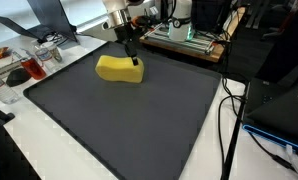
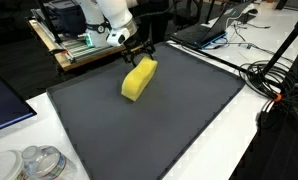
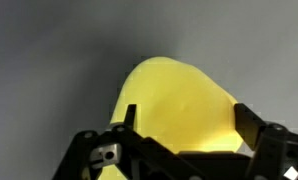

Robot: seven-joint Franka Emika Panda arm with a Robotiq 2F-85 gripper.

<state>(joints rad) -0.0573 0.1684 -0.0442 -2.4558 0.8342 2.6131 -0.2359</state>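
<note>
It looked like a robotics lab. A white desk (image 1: 24, 145) carried a dark mat (image 1: 129, 120), with a robot arm (image 2: 107, 15), a laptop (image 2: 214, 30), loose cables (image 2: 274, 75) and a wooden rack (image 2: 74, 52) of electronics around it.

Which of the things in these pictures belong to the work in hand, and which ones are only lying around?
In hand:
- gripper, its fingers on either side of one end of the sponge
- yellow sponge
- dark mat under the sponge

Lying about, off the mat:
- cables
- glass jars
- laptop
</note>
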